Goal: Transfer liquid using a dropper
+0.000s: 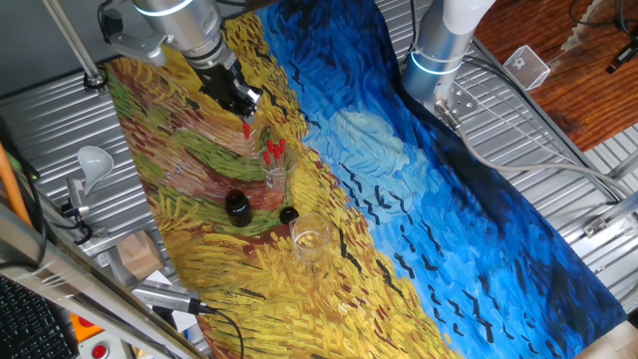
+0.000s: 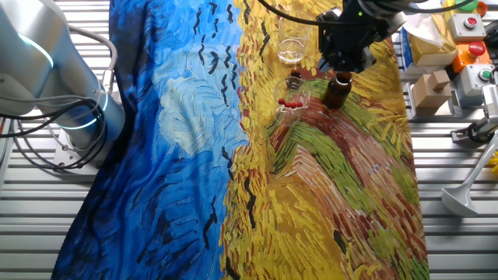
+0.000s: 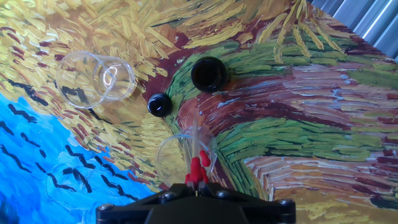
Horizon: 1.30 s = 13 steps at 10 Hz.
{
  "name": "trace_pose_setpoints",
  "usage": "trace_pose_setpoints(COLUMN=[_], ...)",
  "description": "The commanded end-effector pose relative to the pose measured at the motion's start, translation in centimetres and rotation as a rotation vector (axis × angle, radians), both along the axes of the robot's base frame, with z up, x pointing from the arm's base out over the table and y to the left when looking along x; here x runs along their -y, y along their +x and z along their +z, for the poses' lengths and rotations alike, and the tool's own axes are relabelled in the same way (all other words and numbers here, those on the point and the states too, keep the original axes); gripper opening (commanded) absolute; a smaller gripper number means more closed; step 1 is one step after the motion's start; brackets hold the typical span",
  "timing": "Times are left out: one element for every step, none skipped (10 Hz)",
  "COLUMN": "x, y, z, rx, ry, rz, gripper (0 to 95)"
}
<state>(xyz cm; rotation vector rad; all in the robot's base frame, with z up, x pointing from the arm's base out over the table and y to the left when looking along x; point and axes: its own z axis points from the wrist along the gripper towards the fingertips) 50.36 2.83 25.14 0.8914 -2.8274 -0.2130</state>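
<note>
Hand (image 1: 246,112) hangs above the bench (image 1: 478,239), which is covered by a painted cloth (image 1: 399,199) in yellow, green and blue. Fingers closed on the dropper (image 1: 247,129): red bulb pinched at the fingertips, clear stem pointing down, well above the table and to the side of the clear glass (image 1: 275,172). In the hand view the bulb (image 3: 195,172) sits at the front edge of the black hand body and the thin stem runs out over the rim of that glass (image 3: 180,158); but the tip is outside the glass. More red-bulbed droppers (image 1: 275,150) stand in the same glass, bulbs up; they also show as red dots in the other fixed view (image 2: 292,102). Dark bottle (image 1: 237,206) stands open just beside the glass, its mouth a black ring in the hand view (image 3: 209,73). Small black cap (image 1: 288,213) lies on the cloth between bottle and a second, empty-looking clear cup (image 1: 310,237), near both, touching neither. In the other fixed view the hand (image 2: 342,66) sits over the bottle (image 2: 336,92) and partly hides it. White arm base (image 1: 444,45) stands at the far edge of the bench.
</note>
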Motion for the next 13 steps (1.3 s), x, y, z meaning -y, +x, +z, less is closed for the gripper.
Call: trace_pose_setpoints(x=[-0.1,-0.1,-0.2,-0.3,-0.3,-0.4,-0.5,-0.5,-0.6,-0.6,-0.7,-0.7,-0.8], y=[0.2,0.3,0.5,0.6,0.9,1.0,1.3,1.4,1.6,1.8,1.9,1.9,2.1], z=[-0.1,-0.2,-0.2,-0.2,-0.3,-0.3,-0.4,-0.4,-0.4,-0.4,-0.5,-0.5,-0.6], rx=[-0.001,-0.001,-0.001,-0.001,-0.001,-0.001,-0.001,-0.001,-0.002,-0.002,-0.002,-0.002,-0.001], ry=[-0.001,-0.001,-0.001,-0.001,-0.001,-0.002,-0.002,-0.002,-0.002,-0.002,-0.002,-0.002,-0.002], rz=[0.0,0.0,0.0,0.0,0.001,0.002,0.003,0.003,0.003,0.005,0.006,0.005,0.005], gripper=[0.0,0.0,0.0,0.0,0.0,0.0,0.0,0.0,0.0,0.0,0.0,0.0,0.0])
